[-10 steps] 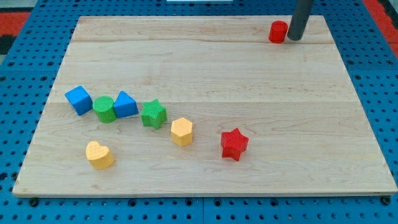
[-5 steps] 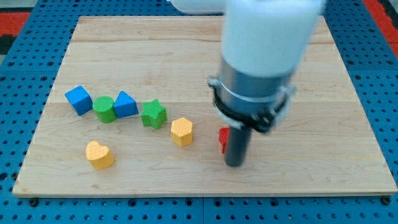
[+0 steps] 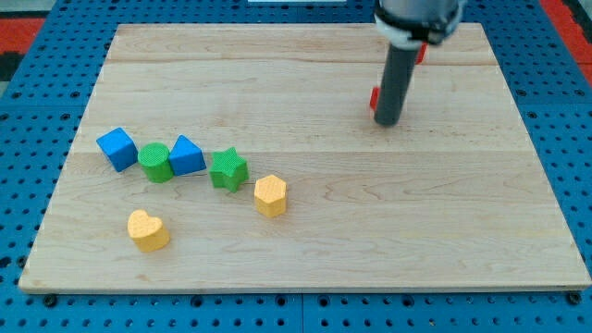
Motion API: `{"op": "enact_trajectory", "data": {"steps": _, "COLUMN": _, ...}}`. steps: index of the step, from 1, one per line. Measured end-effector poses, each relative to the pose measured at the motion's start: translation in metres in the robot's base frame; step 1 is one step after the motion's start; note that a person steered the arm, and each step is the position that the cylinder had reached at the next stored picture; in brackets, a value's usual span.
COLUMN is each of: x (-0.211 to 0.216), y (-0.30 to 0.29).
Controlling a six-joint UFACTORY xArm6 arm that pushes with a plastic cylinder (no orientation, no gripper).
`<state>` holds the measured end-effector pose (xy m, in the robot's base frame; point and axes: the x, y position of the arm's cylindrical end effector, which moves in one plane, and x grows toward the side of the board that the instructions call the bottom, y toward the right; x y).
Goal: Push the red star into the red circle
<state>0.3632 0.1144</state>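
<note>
My tip [image 3: 387, 122] rests on the board in the upper right part of the view. The red star [image 3: 375, 97] is almost wholly hidden behind the rod; only a red sliver shows at the rod's left side, touching it. The red circle [image 3: 422, 52] is mostly covered by the arm's collar; a small red edge shows at the collar's right, up and to the right of my tip.
A blue cube [image 3: 117, 148], green cylinder [image 3: 154, 162], blue block [image 3: 186, 154] and green star [image 3: 228, 170] form a row at the view's left. A yellow hexagon [image 3: 270, 195] and yellow heart [image 3: 147, 229] lie below them.
The rod went from beside the red circle down to the red star, then pushed the star up and right across the board toward the circle.
</note>
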Motion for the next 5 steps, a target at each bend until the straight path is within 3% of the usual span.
{"op": "enact_trajectory", "data": {"steps": 1, "x": -0.049, "y": 0.000}}
{"op": "enact_trajectory", "data": {"steps": 3, "x": -0.078, "y": 0.010}}
{"op": "enact_trajectory", "data": {"steps": 4, "x": -0.071, "y": 0.008}}
{"op": "enact_trajectory", "data": {"steps": 5, "x": 0.065, "y": 0.008}}
